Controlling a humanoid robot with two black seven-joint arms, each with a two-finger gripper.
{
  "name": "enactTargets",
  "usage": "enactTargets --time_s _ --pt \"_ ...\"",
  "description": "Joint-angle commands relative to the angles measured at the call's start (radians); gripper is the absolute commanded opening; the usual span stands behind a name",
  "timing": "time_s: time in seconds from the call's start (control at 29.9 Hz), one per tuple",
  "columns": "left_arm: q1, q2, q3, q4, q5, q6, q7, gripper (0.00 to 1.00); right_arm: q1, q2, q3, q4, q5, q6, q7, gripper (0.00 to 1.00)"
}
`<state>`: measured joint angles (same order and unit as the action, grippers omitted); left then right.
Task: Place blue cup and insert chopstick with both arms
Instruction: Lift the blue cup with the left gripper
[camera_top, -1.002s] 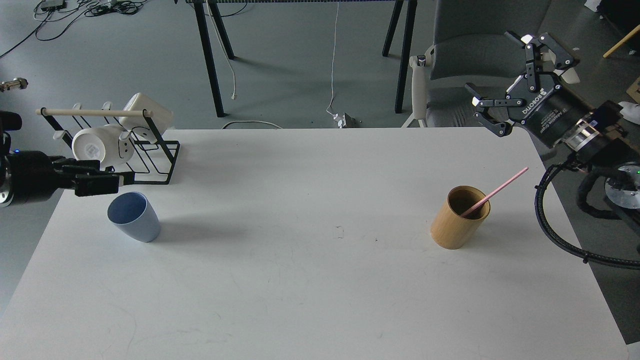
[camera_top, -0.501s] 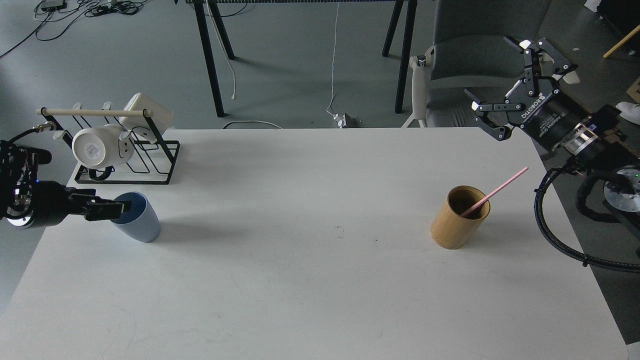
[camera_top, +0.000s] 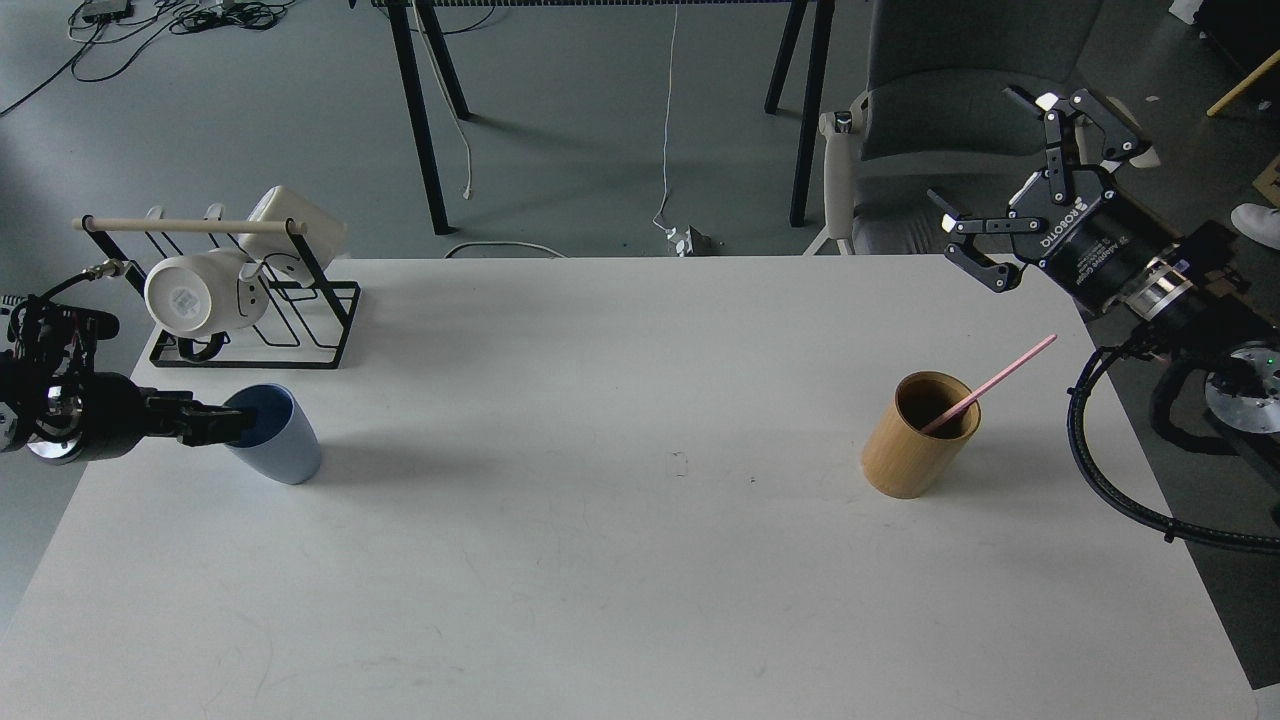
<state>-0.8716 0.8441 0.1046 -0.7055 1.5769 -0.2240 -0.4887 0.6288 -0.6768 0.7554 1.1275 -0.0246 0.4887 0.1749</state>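
Note:
The blue cup (camera_top: 280, 442) stands upright at the table's left side, in front of the black wire rack. My left gripper (camera_top: 232, 427) comes in slanting steeply down from the left, and its dark tip is at the cup's near rim. Its fingers cannot be told apart. The pink chopstick (camera_top: 990, 383) leans to the right in the tan bamboo holder (camera_top: 918, 440) at the table's right side. My right gripper (camera_top: 975, 145) is open and empty. It hangs above the table's far right corner, up and to the right of the chopstick, clear of it.
A black wire rack (camera_top: 300, 330) with a pale wooden rod and white mugs (camera_top: 195, 290) stands at the far left, just behind the cup. A grey chair (camera_top: 900, 120) stands beyond the table's far right edge. A black cable (camera_top: 1100, 480) loops beside the right edge.
My left gripper has come down and forward from beside the rack to the cup's rim. My right gripper has shifted slightly and stays open. The cup, the holder and the chopstick have not moved.

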Motion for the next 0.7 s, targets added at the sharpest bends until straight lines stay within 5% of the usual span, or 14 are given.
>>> enactTargets --time_s 0.0,0.13,0.67 --pt "0.0 -0.016 0.0 0.017 -0.003 0.0 0.0 0.62 -0.006 0.0 0.001 0.0 0.0 0.0 0.0 0.99" --pt "0.003 -0.016 0.001 0.018 0.003 0.006 0.0 0.38 -0.014 0.0 0.001 0.0 0.0 0.0 0.0 0.99" --pt "0.014 -0.004 0.0 -0.021 0.014 0.014 0.0 0.04 -0.031 0.002 0.001 0.0 0.0 0.0 0.0 0.99"
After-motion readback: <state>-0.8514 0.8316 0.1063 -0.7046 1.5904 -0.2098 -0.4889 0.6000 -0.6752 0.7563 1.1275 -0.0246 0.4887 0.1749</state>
